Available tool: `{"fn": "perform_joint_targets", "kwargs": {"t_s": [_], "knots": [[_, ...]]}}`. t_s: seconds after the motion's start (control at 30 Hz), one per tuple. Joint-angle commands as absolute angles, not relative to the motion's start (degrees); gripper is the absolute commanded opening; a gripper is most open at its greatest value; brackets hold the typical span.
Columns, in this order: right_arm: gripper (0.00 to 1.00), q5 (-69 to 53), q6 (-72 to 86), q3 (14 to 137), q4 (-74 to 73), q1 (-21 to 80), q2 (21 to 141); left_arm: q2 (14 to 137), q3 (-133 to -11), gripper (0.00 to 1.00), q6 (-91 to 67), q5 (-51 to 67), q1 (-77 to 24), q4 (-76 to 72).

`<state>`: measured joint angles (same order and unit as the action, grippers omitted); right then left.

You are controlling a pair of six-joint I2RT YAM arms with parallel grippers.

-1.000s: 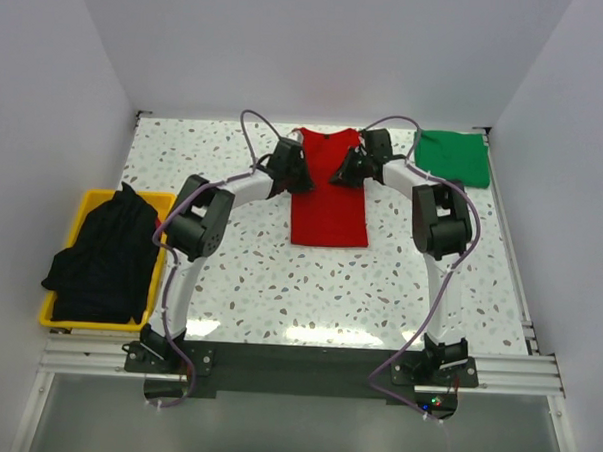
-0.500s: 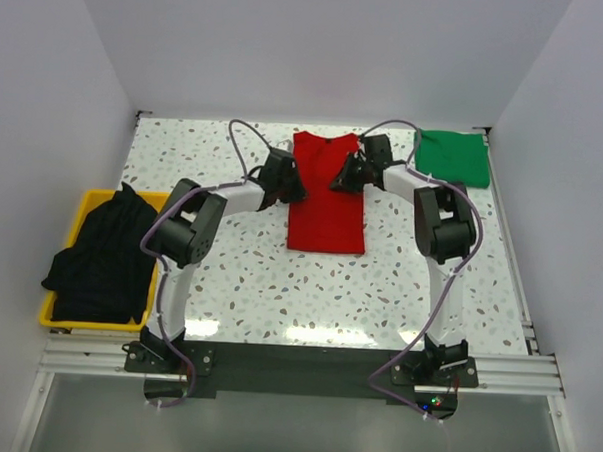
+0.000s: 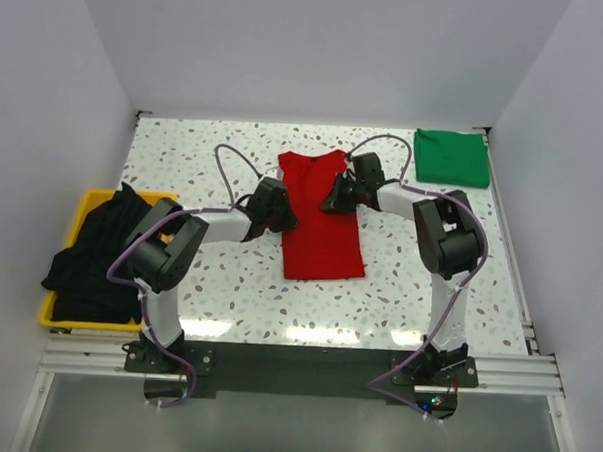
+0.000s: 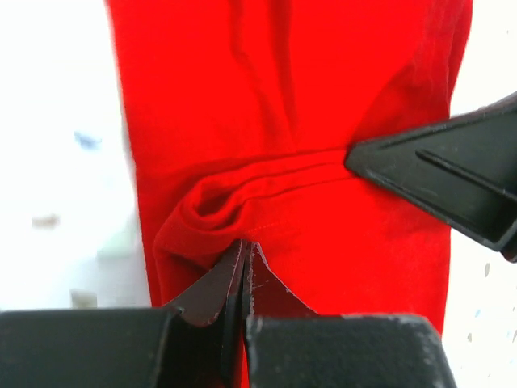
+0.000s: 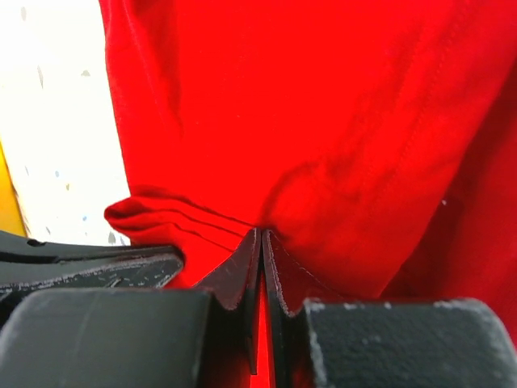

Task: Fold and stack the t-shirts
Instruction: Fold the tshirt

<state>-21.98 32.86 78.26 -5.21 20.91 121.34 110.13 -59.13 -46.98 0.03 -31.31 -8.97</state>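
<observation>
The red t-shirt (image 3: 322, 222) lies as a long folded strip in the middle of the table. My left gripper (image 3: 279, 213) is shut on its left edge, pinching a bunched fold of red cloth (image 4: 242, 202). My right gripper (image 3: 335, 198) is shut on the middle of the shirt, with red cloth (image 5: 323, 145) clamped between its fingers. The green t-shirt (image 3: 451, 157) lies folded at the back right. The black t-shirt (image 3: 102, 257) is heaped in a yellow tray (image 3: 82, 211) at the left.
The table is white speckled stone, walled at the back and on both sides. The yellow tray overhangs the left edge. The right gripper's black finger (image 4: 444, 182) shows in the left wrist view, and the left gripper's finger (image 5: 89, 271) shows in the right wrist view.
Both grippers have drawn toward me with the red shirt, pulling it nearer and a little left. The shirt's far end has left the back edge of the table.
</observation>
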Motion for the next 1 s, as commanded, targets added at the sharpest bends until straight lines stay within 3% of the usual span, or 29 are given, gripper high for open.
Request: {"fn": "perform_joint_targets", "kwargs": {"t_s": [0.0,0.2,0.37,0.63,0.97], "knots": [[0.06,-16.35,28.47,71.38,-13.01,22.94,121.74,106.27,-52.14,0.0,-47.99,-3.25,-33.57,-5.89],[0.06,-17.14,30.06,58.99,-8.27,23.91,113.91,99.06,-43.0,0.0,-50.27,-4.31,-35.95,-6.76],[0.06,-19.16,28.48,57.83,-7.82,23.91,111.36,94.49,-38.5,0.0,-51.15,-3.52,-36.12,-7.82],[0.08,-17.5,27.42,65.56,-14.41,23.56,108.38,91.94,-42.36,0.0,-48.52,-2.99,-36.12,-6.07],[0.23,-15.38,28.83,60.21,-12.57,19.43,97.3,94.92,-48.69,0.01,-44.83,-1.76,-36.04,-7.29]]}}
